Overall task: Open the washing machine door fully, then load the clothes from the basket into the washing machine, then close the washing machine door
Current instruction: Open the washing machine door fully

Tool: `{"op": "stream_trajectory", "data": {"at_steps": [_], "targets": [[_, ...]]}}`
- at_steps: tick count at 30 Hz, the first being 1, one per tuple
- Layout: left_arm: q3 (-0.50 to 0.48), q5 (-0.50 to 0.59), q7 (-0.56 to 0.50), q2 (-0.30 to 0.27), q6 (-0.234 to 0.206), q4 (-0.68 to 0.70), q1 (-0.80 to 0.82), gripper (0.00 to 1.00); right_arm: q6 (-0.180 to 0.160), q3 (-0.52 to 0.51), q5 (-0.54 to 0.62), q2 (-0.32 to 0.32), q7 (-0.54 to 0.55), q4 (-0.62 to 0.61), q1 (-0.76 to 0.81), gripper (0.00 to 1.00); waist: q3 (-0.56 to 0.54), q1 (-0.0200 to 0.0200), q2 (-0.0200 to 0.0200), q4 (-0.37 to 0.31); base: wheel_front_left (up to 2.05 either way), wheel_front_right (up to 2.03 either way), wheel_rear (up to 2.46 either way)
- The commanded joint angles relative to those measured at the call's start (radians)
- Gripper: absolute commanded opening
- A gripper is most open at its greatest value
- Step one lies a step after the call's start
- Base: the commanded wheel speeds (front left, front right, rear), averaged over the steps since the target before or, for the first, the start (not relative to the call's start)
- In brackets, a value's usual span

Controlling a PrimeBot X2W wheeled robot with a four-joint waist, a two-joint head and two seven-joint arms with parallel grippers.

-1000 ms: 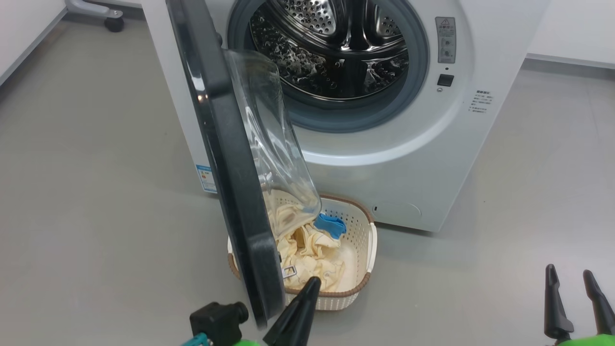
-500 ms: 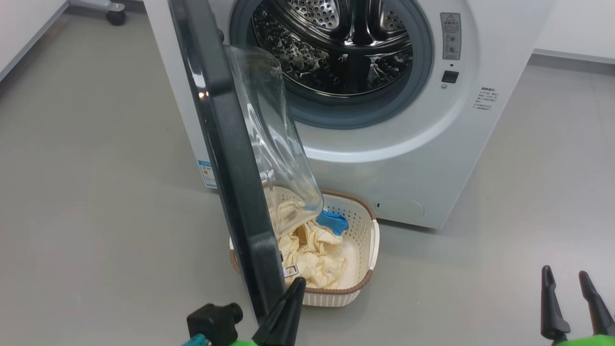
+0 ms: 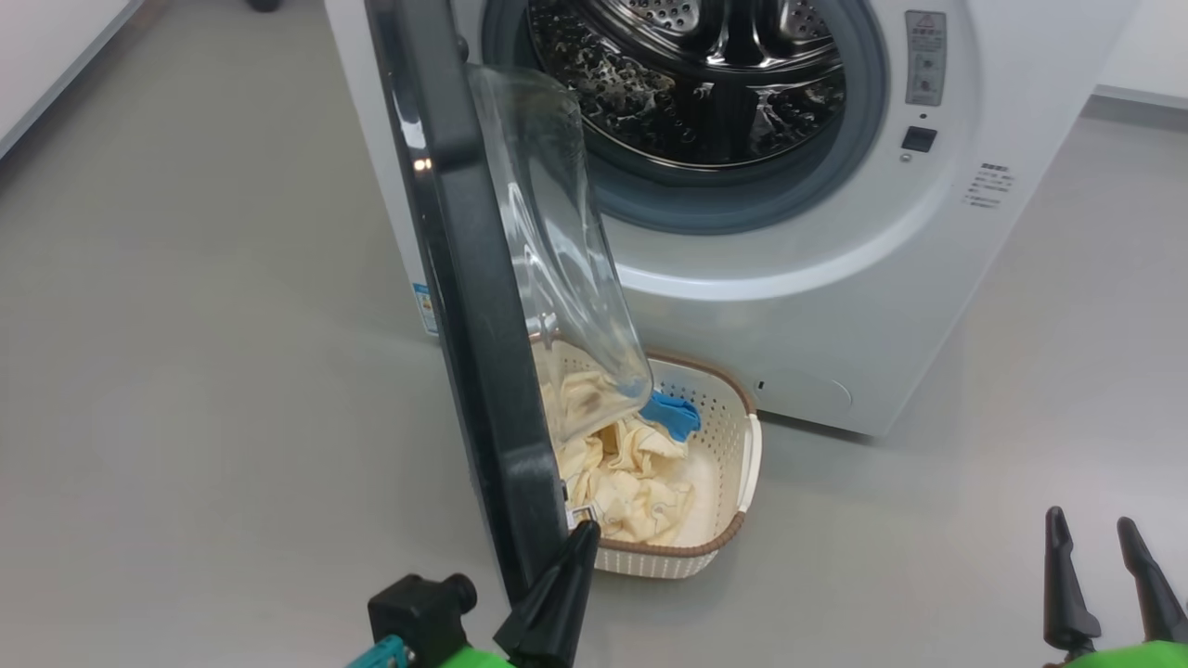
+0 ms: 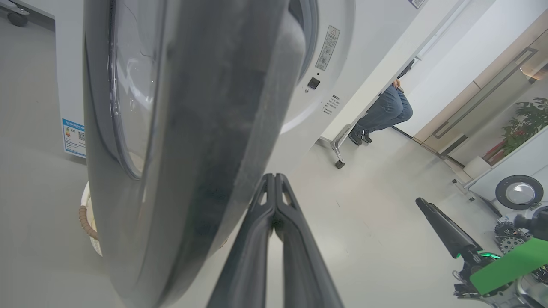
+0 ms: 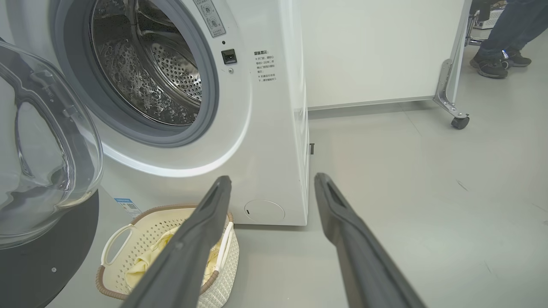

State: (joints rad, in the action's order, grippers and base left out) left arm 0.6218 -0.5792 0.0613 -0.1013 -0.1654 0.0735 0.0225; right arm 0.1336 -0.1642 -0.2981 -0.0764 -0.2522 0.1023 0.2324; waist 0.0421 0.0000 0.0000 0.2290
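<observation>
The white washing machine (image 3: 835, 306) shows its steel drum (image 3: 705, 74). Its door (image 3: 473, 325) stands swung out, edge-on to me, black rim facing left and glass bowl (image 3: 557, 250) facing the drum. Under the door the basket (image 3: 742, 473) sits on the floor against the machine, holding cream clothes (image 3: 631, 482) and a blue piece (image 3: 676, 415). My left gripper (image 3: 583, 533) is shut on nothing, its tip by the door's lower inner edge; in the left wrist view the gripper (image 4: 274, 177) lies against the rim (image 4: 205, 128). My right gripper (image 3: 1104, 557) hangs open at lower right, away from everything.
Grey floor surrounds the machine. In the right wrist view, a white partition on castor feet (image 5: 460, 122) stands right of the machine, with a person's shoes (image 5: 496, 64) behind it. The left wrist view shows that person's legs (image 4: 385, 111) and a plant (image 4: 531, 124) beyond.
The head camera has shifted, so the whole scene sits further right and higher. My left gripper's tip has drawn in closer to the door's lower edge. The right gripper has hardly moved.
</observation>
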Motion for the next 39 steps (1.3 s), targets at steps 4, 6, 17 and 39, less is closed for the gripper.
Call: {"op": "stream_trajectory", "data": {"at_steps": [4,6,17,39], "targets": [[-0.039,0.011,0.011,0.003,-0.016,0.029,0.053,0.00,-0.003,0.017,-0.006,-0.022,-0.010,-0.028,-0.050,1.00,0.008,0.0000,0.0000,0.034,0.00,0.00,0.00],[-0.043,0.012,0.014,0.003,-0.022,0.029,0.054,0.00,-0.003,0.019,-0.006,-0.021,-0.010,-0.027,-0.053,1.00,0.009,0.0000,0.0000,0.046,0.00,0.00,0.00],[-0.073,0.024,0.025,-0.006,-0.067,0.032,0.051,0.00,-0.003,0.022,-0.005,-0.016,-0.010,-0.029,-0.054,1.00,0.013,0.0000,0.0000,0.106,0.00,0.00,0.00],[-0.339,-0.028,0.167,-0.052,-0.152,-0.111,0.086,0.00,-0.003,0.054,-0.004,-0.046,-0.010,-0.028,-0.068,1.00,0.044,0.0000,0.0000,0.147,0.00,0.00,0.00]]}}
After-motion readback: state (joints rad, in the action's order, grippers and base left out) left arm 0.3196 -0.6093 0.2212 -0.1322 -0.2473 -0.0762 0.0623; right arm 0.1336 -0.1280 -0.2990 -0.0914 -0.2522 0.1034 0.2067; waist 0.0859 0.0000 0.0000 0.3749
